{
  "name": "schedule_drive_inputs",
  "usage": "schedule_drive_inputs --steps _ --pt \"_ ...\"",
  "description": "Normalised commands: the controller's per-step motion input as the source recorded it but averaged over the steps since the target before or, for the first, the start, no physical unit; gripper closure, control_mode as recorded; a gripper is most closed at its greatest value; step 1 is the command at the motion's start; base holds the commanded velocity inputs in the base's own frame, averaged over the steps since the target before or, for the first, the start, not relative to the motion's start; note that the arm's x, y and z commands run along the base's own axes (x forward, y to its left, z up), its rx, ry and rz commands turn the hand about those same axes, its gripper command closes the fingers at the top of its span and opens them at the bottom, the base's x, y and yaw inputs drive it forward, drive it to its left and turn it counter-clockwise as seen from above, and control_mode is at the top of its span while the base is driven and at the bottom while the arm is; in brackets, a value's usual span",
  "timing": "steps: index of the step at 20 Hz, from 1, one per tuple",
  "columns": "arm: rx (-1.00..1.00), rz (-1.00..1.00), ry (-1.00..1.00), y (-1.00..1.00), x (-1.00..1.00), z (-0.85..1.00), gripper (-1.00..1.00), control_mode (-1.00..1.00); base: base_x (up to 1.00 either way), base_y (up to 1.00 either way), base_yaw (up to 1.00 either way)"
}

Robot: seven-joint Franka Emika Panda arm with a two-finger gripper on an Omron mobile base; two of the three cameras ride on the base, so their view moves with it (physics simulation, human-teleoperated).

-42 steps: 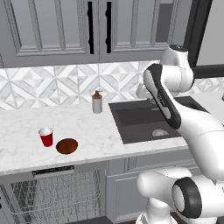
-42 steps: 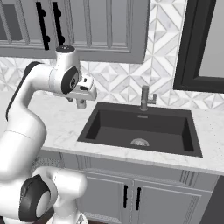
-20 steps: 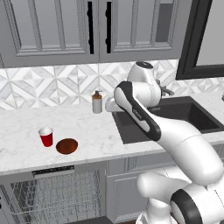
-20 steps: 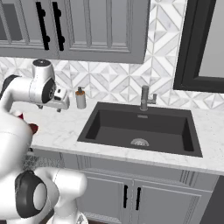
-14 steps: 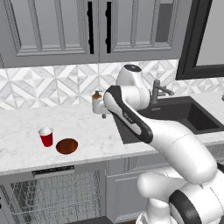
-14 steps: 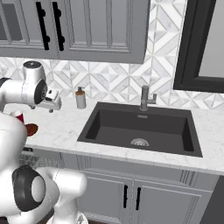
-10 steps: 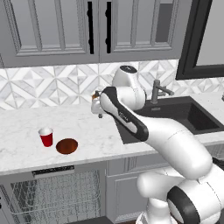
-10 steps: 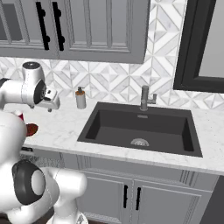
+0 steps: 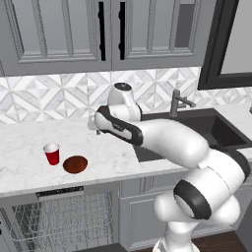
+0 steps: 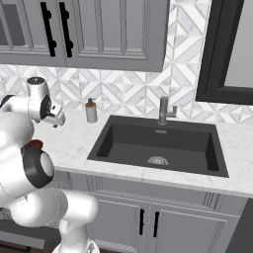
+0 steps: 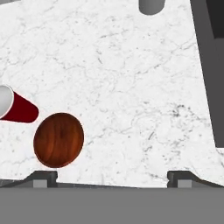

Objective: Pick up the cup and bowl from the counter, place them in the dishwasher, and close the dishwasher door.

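Red cup (image 9: 51, 154), reddish-brown wood-grained bowl (image 11: 58, 139), white grey-veined marble counter (image 11: 131, 78).

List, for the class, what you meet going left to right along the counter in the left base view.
cup → bowl → gripper → faucet, standing behind the sink

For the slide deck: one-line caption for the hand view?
Open gripper above the counter, cup and bowl side by side.
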Motion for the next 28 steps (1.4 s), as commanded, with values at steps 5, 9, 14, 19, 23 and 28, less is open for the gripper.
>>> schedule_drive_inputs --steps 5,9,14,19,23,28 --pt "0.0 -0.06 0.01 0.18 0.15 -0.03 -1.0 -1.0 0.0 0.0 0.0" --pt "0.1 0.0 0.13 0.6 -0.01 -0.59 -1.0 -1.0 0.0 0.0 0.0" --pt "0.24 0.0 0.16 0.11 -0.22 -0.64 -1.0 -1.0 0.0 0.0 0.0" --pt "-0.01 0.14 0.0 0.39 0.08 -0.47 -1.0 -1.0 0.0 0.0 0.0" --pt "-0.1 0.18 -0.02 0.16 0.13 -0.39 -1.0 -1.0 0.0 0.0 0.0" --pt "-0.06 0.02 -0.03 -0.02 0.0 -0.4 -1.0 -1.0 0.0 0.0 0.0"
